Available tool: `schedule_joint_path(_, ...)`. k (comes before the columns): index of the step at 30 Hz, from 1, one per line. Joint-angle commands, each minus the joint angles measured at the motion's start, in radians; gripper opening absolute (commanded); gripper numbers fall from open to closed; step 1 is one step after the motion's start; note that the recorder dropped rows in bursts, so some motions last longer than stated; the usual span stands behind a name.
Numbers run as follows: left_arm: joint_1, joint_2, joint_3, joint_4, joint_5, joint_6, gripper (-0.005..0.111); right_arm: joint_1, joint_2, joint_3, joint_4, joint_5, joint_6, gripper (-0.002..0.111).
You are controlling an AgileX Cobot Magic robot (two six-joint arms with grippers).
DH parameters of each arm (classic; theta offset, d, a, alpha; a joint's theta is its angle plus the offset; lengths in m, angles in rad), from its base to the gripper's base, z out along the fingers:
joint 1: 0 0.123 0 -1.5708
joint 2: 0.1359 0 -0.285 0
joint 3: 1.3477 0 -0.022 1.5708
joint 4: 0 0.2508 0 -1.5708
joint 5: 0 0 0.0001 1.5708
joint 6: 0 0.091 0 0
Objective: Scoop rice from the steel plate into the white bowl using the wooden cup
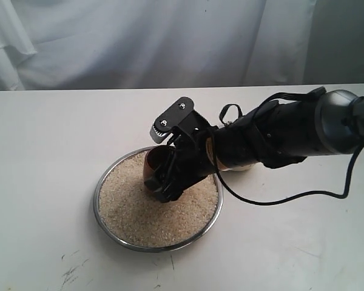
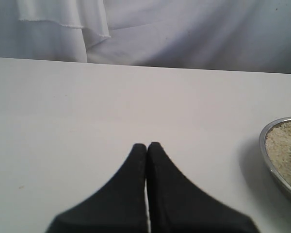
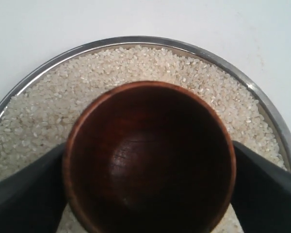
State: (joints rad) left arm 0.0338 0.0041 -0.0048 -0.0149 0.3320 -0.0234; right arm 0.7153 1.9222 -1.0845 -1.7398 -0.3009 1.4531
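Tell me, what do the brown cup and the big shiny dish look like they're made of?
The wooden cup looks like reddish-brown wood with a smooth, slightly glossy finish: grain lines show inside it. The steel plate looks like polished metal, probably stainless steel: its thin silver rim shines.

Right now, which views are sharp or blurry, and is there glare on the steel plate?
Right wrist view: rice grains are crisp, the wooden cup interior is dark, and the black fingers gripping it are blurred. Left wrist view: the shut left gripper is soft-edged and the table is clearer. Exterior view: even light, slightly hazy, only a mild sheen on the steel plate rim.
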Motion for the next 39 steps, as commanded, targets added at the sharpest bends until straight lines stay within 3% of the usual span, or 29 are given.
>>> schedule_joint_path(1,-0.003,-0.004,0.005,0.001,-0.013,0.000,0.000,0.001,-0.068,0.009,-0.005,0.020,-0.103,0.006)
schedule_joint_path(4,-0.003,-0.004,0.005,0.001,-0.013,0.000,0.000,0.001,-0.108,0.009,-0.005,0.047,-0.150,0.000)
schedule_joint_path(17,-0.003,-0.004,0.005,0.001,-0.013,0.000,0.000,0.001,-0.108,0.011,-0.005,0.069,-0.110,0.000)
schedule_joint_path(23,-0.003,-0.004,0.005,0.001,-0.013,0.000,0.000,0.001,-0.123,0.009,0.209,0.109,-0.021,0.000)
schedule_joint_path(29,-0.003,-0.004,0.005,0.001,-0.013,0.000,0.000,-0.001,-0.140,0.009,0.244,0.066,-0.092,0.000)
schedule_joint_path(33,-0.003,-0.004,0.005,0.001,-0.013,0.000,0.000,0.001,-0.140,0.009,0.556,0.096,-0.554,0.000)
schedule_joint_path(39,-0.003,-0.004,0.005,0.001,-0.013,0.000,0.000,0.060,-0.140,0.009,1.123,0.255,-1.555,0.000)
